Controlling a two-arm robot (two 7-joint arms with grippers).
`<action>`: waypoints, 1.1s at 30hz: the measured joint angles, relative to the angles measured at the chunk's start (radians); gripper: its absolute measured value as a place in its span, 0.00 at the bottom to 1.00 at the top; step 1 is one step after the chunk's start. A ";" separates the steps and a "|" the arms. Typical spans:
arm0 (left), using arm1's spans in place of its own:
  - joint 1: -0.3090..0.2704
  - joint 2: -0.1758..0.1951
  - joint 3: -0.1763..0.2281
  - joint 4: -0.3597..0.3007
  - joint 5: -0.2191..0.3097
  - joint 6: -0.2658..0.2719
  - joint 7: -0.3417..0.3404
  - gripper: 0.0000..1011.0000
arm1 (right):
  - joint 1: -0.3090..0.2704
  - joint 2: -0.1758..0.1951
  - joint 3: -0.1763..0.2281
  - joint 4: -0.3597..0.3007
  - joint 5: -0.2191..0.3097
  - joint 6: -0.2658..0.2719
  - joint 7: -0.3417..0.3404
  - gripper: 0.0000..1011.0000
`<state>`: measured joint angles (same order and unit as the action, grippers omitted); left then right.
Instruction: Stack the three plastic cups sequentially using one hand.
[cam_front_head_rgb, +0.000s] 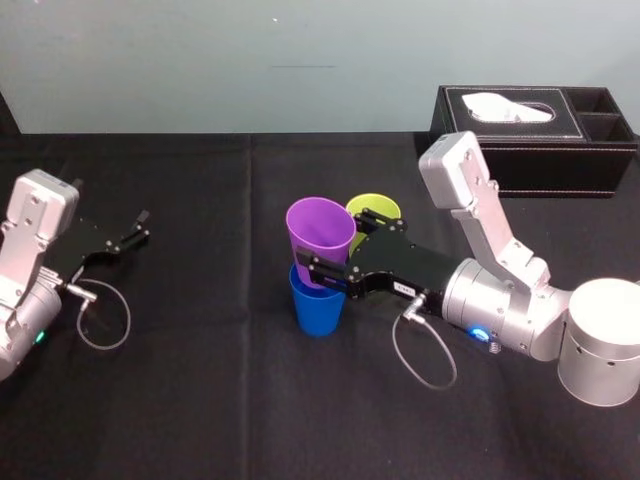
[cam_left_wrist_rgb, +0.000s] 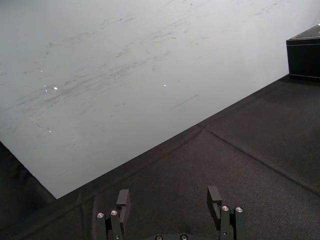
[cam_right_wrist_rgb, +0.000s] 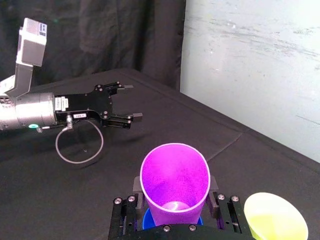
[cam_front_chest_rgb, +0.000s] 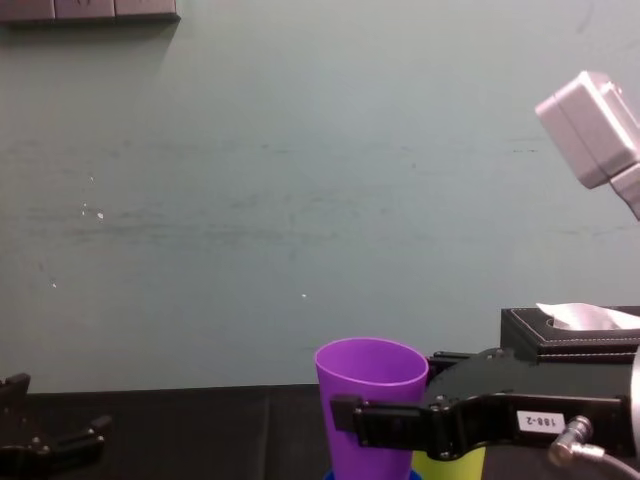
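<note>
At the centre of the head view, on a black-draped table (cam_front_head_rgb: 200, 400), the right gripper (cam_front_head_rgb: 333, 248) pinches the purple cup (cam_front_head_rgb: 320, 228) by its wall, one finger on each side. The cup's base dips into the mouth of the blue cup (cam_front_head_rgb: 318, 308) just below; how deep it sits cannot be told. The yellow-green cup (cam_front_head_rgb: 375, 210) stands just behind, toward the upper right, close against the gripper's far finger. At the left edge of the frame the left gripper (cam_front_head_rgb: 130, 232) sits parked, its fingers spread and empty. A black tissue box (cam_front_head_rgb: 535, 125) occupies the upper right.

The risks look plain. The purple cup appears to lean slightly, so a release here could leave it cocked on the blue rim or tip the light blue cup over. Fingers opening wide could knock the yellow-green cup, which stands so near. Too hard a squeeze may bow the thin wall.

All three cups are smooth, tapered plastic tumblers, wide at the mouth, narrow at the base, glossy and likely slippery. The cloth beneath is matte with soft creases; the box looks stitched and leather-like.
</note>
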<state>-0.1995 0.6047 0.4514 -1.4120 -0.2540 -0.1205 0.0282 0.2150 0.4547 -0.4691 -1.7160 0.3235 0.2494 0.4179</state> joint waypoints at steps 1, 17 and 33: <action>0.000 0.000 0.000 0.000 0.000 0.000 0.000 1.00 | 0.001 -0.001 -0.001 0.002 0.000 0.000 0.001 0.72; 0.000 0.000 0.000 0.000 0.000 0.000 0.000 1.00 | 0.007 -0.009 -0.013 0.031 -0.004 -0.012 0.006 0.72; 0.000 0.000 0.000 0.000 0.000 0.000 0.000 1.00 | 0.000 -0.012 -0.010 0.040 -0.003 -0.014 0.002 0.72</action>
<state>-0.1996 0.6047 0.4514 -1.4120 -0.2539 -0.1205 0.0283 0.2148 0.4430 -0.4794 -1.6763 0.3202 0.2350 0.4202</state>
